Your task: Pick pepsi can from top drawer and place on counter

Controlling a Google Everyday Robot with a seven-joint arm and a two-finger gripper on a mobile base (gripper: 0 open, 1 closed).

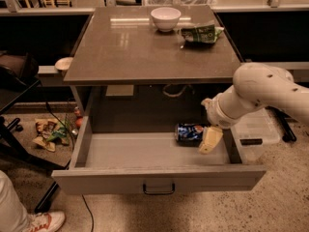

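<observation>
The pepsi can (189,133) lies on its side in the right half of the open top drawer (159,177), which is pulled out under the counter (145,47). My gripper (210,140) hangs inside the drawer just to the right of the can, its cream fingers (211,139) pointing down and close to the can's right end. The white arm reaches in from the right.
A white bowl (165,18) and a green snack bag (200,34) sit at the back of the counter. A clear plastic bin (256,132) stands on the floor right of the drawer. Litter (48,132) and a person's shoe (41,221) are at the left.
</observation>
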